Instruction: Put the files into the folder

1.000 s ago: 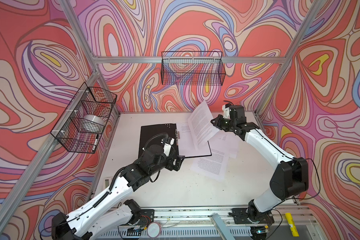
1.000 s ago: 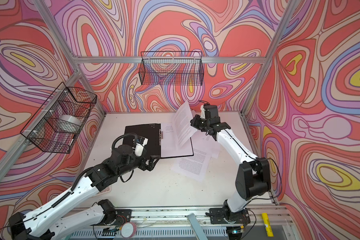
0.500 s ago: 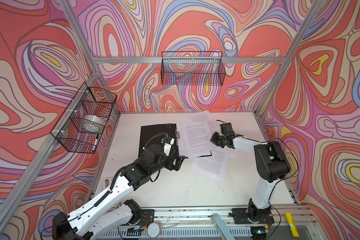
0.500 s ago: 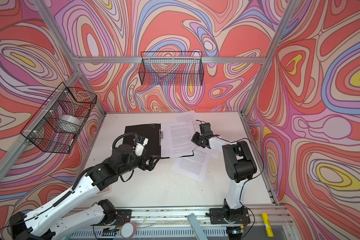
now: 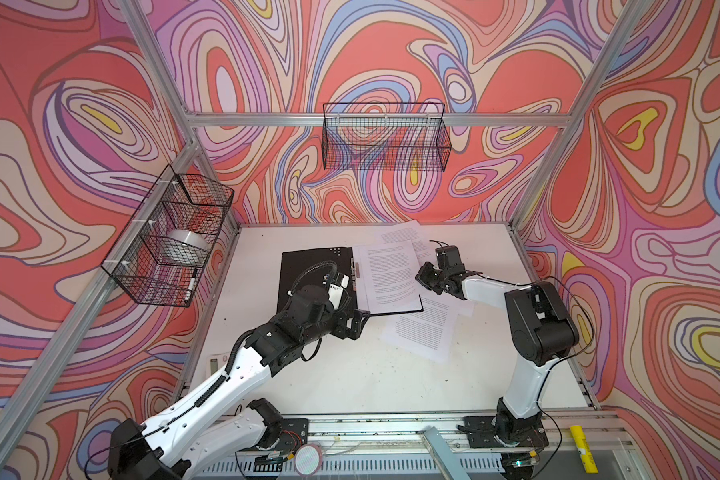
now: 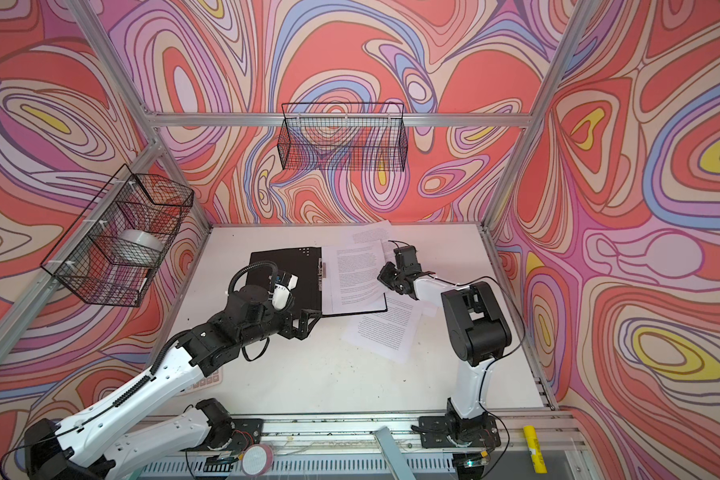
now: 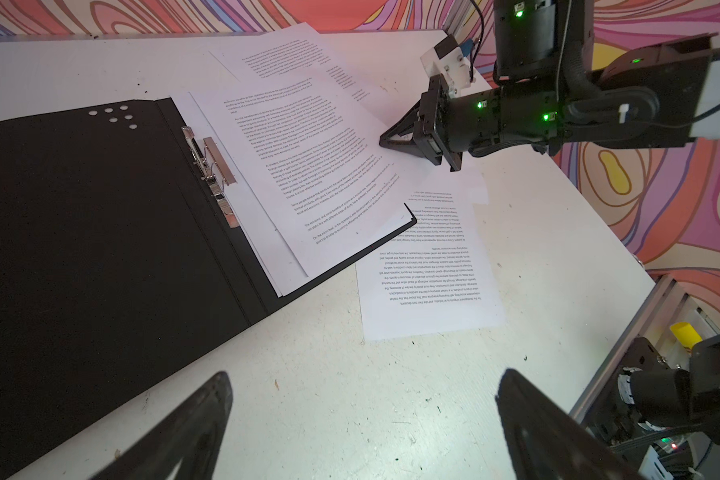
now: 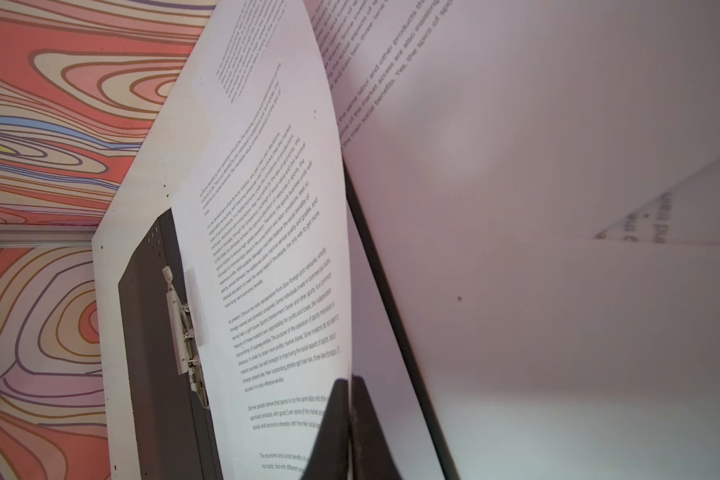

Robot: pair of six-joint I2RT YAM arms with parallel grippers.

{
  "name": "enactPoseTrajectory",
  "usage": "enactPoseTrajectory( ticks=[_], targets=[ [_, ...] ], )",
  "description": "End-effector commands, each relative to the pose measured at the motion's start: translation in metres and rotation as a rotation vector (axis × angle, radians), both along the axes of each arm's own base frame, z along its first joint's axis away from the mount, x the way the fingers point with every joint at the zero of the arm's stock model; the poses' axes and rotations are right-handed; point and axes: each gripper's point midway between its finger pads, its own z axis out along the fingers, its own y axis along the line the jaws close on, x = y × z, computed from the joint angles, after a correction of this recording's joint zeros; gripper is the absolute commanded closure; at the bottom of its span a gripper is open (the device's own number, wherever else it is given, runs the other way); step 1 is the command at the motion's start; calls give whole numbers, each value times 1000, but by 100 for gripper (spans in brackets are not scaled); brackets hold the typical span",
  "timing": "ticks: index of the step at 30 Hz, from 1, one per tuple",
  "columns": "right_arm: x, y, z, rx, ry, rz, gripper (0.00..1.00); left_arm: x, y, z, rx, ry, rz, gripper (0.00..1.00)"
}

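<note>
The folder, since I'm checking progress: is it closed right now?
No, the folder lies open, black inside facing up, with printed sheets resting on the half beside its metal clip.

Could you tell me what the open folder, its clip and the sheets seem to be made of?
Folder: matte black card or plastic board, thin and stiff at its edge. Clip: bright silvery metal, by its glint. Sheets: thin white printed paper; the top one bows slightly.
</note>
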Motion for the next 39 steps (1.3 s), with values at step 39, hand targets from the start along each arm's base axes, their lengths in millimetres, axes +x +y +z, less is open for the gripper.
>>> enactPoseTrajectory(
  ticks=[39],
  targets=[
    [-11, 21, -22, 5, 31, 24, 100, 4, -2, 4, -47, 29, -1, 0]
  ],
)
